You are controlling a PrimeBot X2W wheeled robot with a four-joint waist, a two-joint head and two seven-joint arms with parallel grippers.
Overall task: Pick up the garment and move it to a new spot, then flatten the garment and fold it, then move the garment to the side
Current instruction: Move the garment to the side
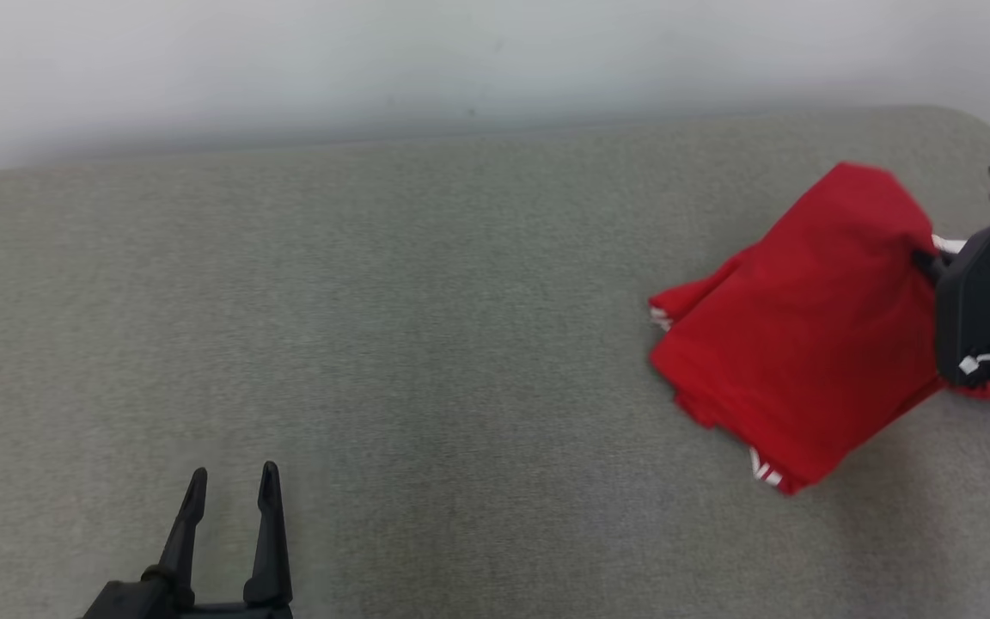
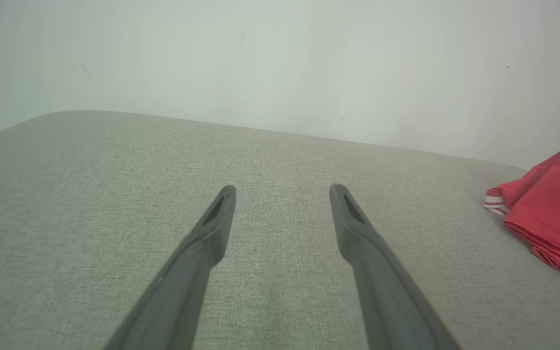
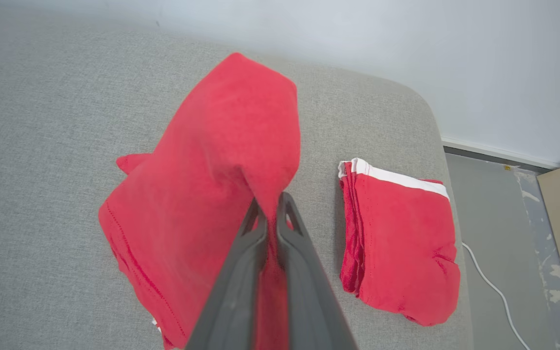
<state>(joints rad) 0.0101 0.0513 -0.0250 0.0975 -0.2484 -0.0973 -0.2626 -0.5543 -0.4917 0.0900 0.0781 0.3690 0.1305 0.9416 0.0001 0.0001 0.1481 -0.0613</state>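
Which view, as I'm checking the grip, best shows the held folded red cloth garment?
Right wrist view: the right gripper is shut on the folded red cloth garment, pinch plain. Head view gives its outline but hides the grip. Left wrist view catches one corner.

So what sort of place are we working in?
Likely an indoor room: a grey upholstered cushion against a plain white wall, with a paint-flecked floor and a white cable beside it.

left claw [image 1: 233, 473] low, tips apart; right claw [image 3: 271, 206] far right, tips together on the garment [image 3: 202, 170]
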